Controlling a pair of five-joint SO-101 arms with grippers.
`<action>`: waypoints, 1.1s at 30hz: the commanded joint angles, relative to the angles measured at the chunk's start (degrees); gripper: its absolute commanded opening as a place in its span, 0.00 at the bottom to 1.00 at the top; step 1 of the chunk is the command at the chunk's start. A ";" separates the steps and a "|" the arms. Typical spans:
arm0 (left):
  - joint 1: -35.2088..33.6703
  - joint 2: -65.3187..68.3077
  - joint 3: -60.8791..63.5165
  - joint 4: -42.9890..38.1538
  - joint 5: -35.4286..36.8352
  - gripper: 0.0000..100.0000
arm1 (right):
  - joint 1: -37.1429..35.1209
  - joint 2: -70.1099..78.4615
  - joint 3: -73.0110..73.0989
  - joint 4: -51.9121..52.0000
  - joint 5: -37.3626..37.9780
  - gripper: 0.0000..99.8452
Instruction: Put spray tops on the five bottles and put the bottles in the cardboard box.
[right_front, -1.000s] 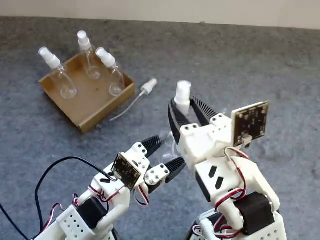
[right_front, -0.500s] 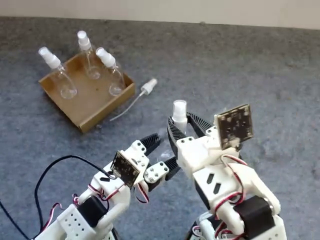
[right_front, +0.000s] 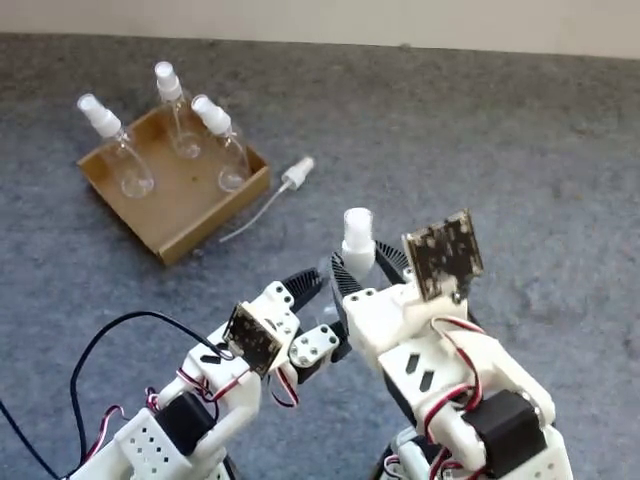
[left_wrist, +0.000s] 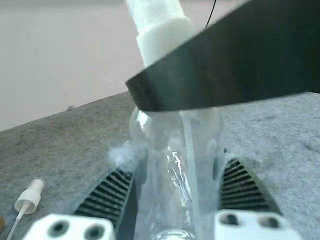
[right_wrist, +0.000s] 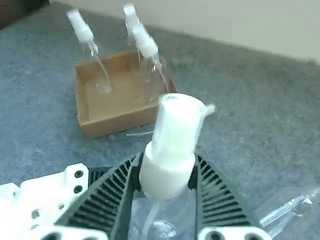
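Right pincer (right_wrist: 167, 162) opening around white plastic spray top (right_wrist: 172, 140) at the neck of the clear plastic bottle (left_wrist: 170, 135). Top is tilted; can't tell if it's fully seated. Left pincer (left_wrist: 175, 170) clamped on that bottle's body, upright, in front of both arms. Brown cardboard box (right_front: 215, 212) sits well apart on the far left of the grey carpeted surface (right_front: 520, 150), with three clear bottles with white tops (right_front: 172, 105) standing in it. Loose white spray top with dip tube (right_front: 297, 174) lies just beside the box. Another uncapped clear bottle (right_wrist: 292, 205) lies on the surface near the right pincer.
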 joint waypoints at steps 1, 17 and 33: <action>-0.92 -1.10 0.48 -2.90 0.53 0.02 | -0.31 -0.04 -0.31 3.03 0.79 0.12; -6.02 -1.10 -1.80 -2.90 0.53 0.02 | -0.04 -9.10 -0.48 8.84 6.77 0.12; -8.66 -1.19 -2.95 -4.13 0.44 0.02 | 0.13 -14.64 8.57 8.40 14.86 0.10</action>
